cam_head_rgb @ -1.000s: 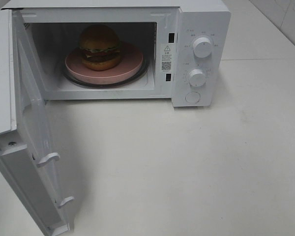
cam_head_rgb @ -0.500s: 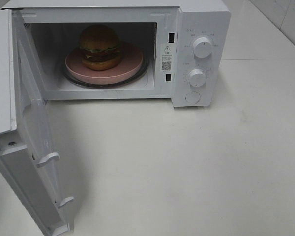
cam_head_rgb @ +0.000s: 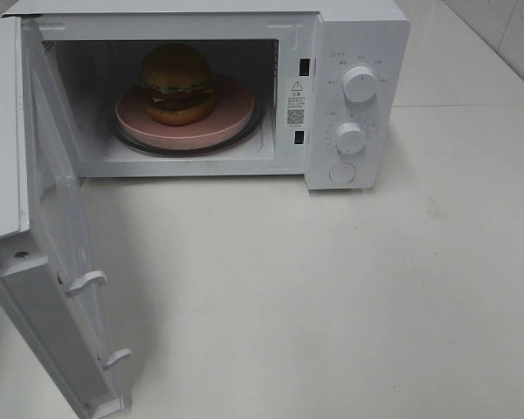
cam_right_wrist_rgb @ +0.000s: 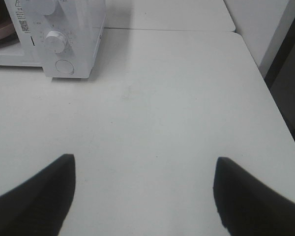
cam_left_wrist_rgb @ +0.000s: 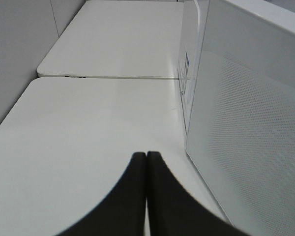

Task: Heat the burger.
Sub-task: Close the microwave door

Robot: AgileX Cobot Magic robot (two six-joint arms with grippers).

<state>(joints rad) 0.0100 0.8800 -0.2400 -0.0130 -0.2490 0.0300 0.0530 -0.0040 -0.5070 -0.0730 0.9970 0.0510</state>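
high camera: one round burger (cam_head_rgb: 177, 83) with a golden bun sits on one round pink plate (cam_head_rgb: 231, 118) inside one white microwave (cam_head_rgb: 358, 35). its door (cam_head_rgb: 61, 262) is swung wide, it has two knobs (cam_head_rgb: 360, 84), and a broad white table (cam_head_rgb: 332, 305) spreads in front.
left wrist: left gripper (cam_left_wrist_rgb: 146, 156) pinched closed, holding nothing, just beside the door's edge.
right wrist: right gripper (cam_right_wrist_rgb: 143, 167) spread wide, holding nothing, above open tabletop.

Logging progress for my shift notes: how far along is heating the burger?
Done: the burger sits on the pink plate inside the microwave. In hand: nothing gripped; the left gripper is shut beside the open door, the right gripper open over the table. Left: close the door, then probably turn the knobs to start heating.
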